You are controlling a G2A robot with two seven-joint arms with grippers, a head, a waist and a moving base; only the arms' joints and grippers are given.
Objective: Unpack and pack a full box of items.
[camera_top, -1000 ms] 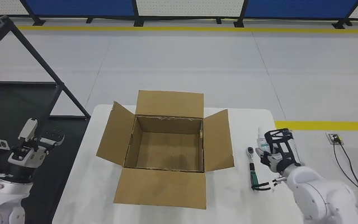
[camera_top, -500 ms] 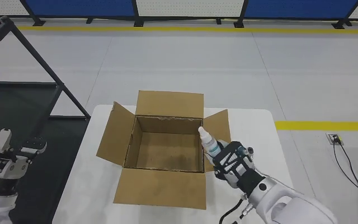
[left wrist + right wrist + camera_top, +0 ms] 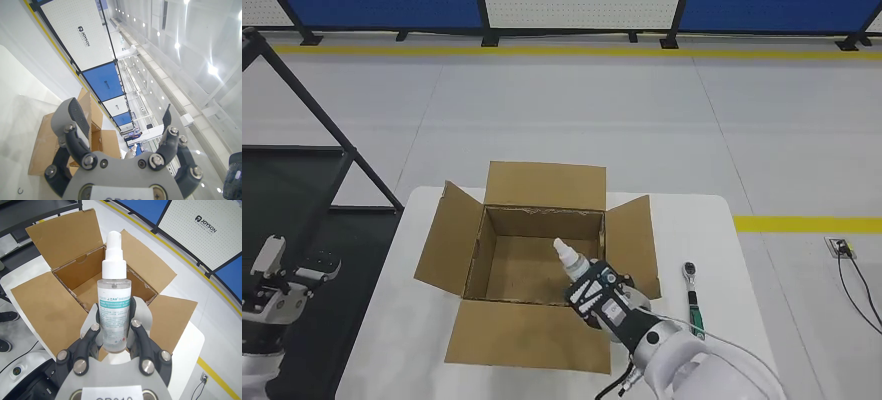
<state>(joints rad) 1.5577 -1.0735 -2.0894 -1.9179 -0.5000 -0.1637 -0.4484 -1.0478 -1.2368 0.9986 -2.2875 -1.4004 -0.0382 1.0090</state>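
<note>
An open, empty cardboard box [image 3: 532,338] stands in the middle of the white table [image 3: 407,340], all flaps folded out. My right gripper [image 3: 600,298] is shut on a clear spray bottle [image 3: 574,262] with a white pump head, held tilted over the box's near right corner. In the right wrist view the bottle [image 3: 114,298] sits between the fingers of the gripper [image 3: 115,309], its nozzle pointing toward the box [image 3: 62,237] opening. My left gripper [image 3: 294,265] hangs open off the table's left side. Its wrist view shows the open gripper [image 3: 122,117], the box [image 3: 43,136] and the bottle [image 3: 132,150] beyond.
A ratchet wrench [image 3: 692,292] with a green handle lies on the table to the right of the box. A black metal rack [image 3: 302,180] stands to the left of the table.
My right gripper carried the spray bottle from the table's right side leftward to over the box, leaving the wrench uncovered. The left gripper shifted slightly beside the table.
</note>
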